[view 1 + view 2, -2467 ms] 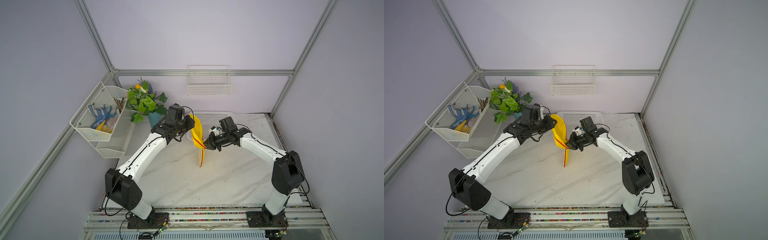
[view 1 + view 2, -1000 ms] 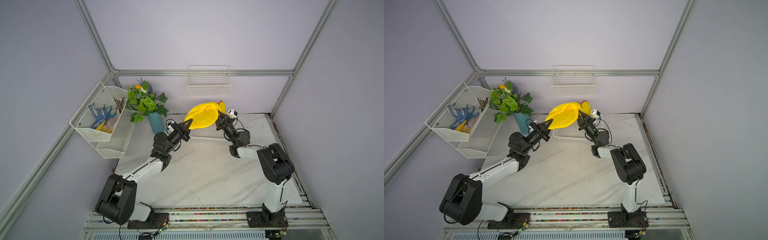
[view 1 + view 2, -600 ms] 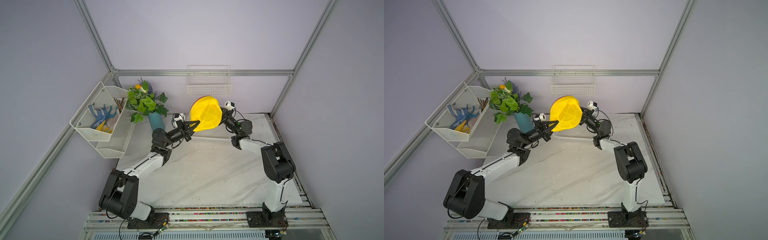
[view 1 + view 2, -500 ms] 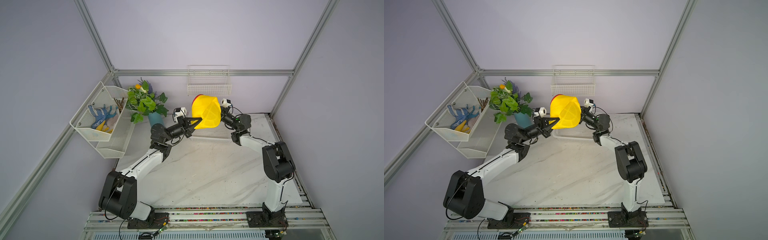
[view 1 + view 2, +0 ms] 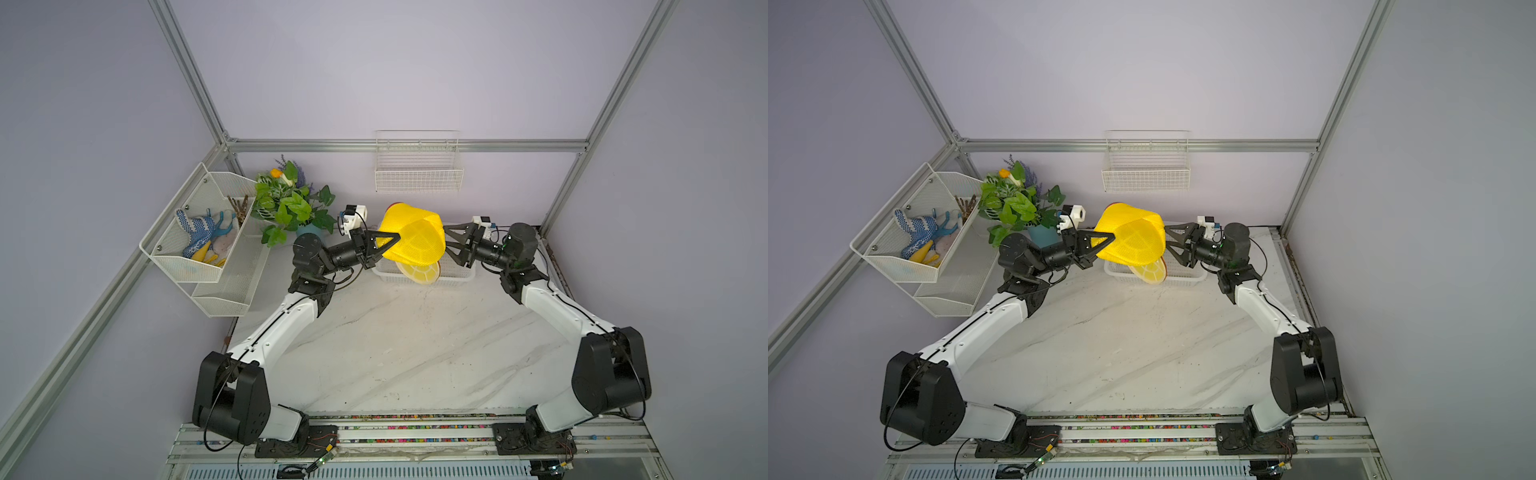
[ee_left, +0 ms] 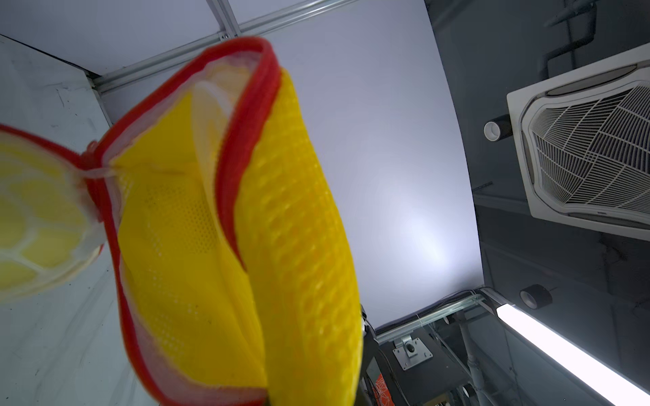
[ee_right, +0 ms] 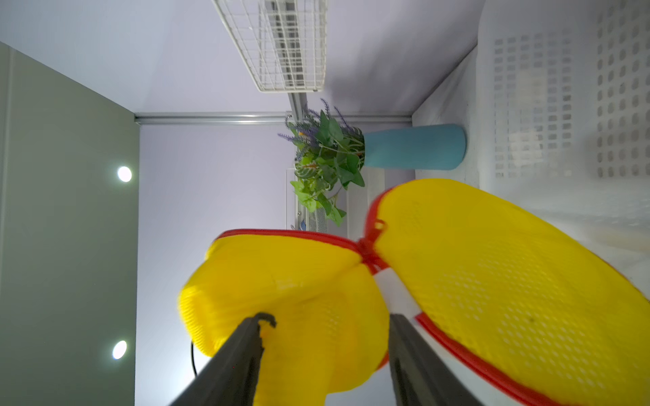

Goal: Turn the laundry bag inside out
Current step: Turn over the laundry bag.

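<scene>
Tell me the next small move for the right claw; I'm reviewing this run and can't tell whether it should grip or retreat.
Probably move the right claw in and close it on the bag. Its jaws stand open with yellow mesh between them in the right wrist view, while the left claw, shut on the laundry bag, holds it above the white basket.

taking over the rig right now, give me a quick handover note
Left gripper: shut on the laundry bag, holding it in the air by the white basket.
Right gripper: open, jaws spread at the bag's far side, not gripping.
Done: bag lifted, zip open, round flap hanging down.
Left: I cannot tell whether the bag is fully turned. Check it, finish turning it and set it down.
</scene>
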`<action>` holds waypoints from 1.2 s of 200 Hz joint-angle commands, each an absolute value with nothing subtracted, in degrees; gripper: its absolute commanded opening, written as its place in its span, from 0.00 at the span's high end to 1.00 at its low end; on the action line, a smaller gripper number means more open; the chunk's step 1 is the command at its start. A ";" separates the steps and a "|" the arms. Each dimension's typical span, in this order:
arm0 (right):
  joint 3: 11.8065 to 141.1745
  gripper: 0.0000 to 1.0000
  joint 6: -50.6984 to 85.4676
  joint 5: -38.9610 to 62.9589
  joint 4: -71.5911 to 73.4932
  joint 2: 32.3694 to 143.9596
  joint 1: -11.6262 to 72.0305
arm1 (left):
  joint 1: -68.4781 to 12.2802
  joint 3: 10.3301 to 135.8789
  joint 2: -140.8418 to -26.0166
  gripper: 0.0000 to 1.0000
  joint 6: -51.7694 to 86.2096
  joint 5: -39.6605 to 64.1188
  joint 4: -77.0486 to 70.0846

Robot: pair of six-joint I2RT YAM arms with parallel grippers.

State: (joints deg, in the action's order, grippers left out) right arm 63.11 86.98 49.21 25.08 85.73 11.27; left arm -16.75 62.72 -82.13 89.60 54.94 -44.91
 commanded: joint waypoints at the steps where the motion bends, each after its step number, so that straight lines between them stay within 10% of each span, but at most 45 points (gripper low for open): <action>1: 58.89 0.30 89.54 48.19 24.30 81.40 12.12 | -15.84 64.09 -82.70 1.00 87.20 50.36 -43.75; 129: 57.57 0.18 102.96 32.78 38.13 87.61 24.16 | -20.76 65.69 -88.20 1.00 87.28 36.34 -44.30; 214: 62.77 1.00 106.87 27.76 50.74 95.40 23.41 | -21.16 57.20 -81.71 1.00 83.68 49.58 -37.55; 240: 65.88 1.00 98.18 38.31 44.44 95.22 21.57 | -19.36 58.59 -78.32 0.43 77.43 52.61 -27.75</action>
State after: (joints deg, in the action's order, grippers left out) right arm 62.76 105.58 31.33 47.88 94.50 23.59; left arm -19.51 60.20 -82.98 83.88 42.06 -35.42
